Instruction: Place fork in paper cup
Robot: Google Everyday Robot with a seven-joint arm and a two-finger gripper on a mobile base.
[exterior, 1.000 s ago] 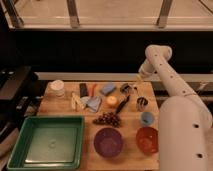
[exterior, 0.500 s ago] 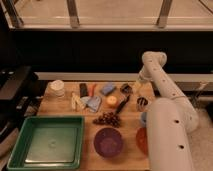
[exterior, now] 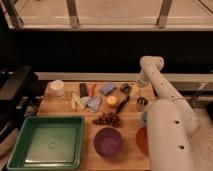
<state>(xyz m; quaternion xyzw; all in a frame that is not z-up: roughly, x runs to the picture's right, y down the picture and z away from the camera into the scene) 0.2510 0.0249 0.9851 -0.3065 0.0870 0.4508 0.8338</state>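
Light wooden table top (exterior: 60,107) under a dark wall, with bright light up top

Just behind the table runs a pale horizontal ledge (exterior: 90,76), and above that sits a wide black wall panel (exterior: 75,50), deep in shadow. Higher still behind the table there's a brightly lit pale surface (exterior: 115,12), cut by three dark slanted posts (exterior: 73,12). Left of the table stands a bulky black piece of furniture (exterior: 15,90), too dark to say what it is. Right of the table, grey speckled floor (exterior: 202,125) is showing. The gripper (exterior: 136,89) hangs over the table's far right part, near the ledge.
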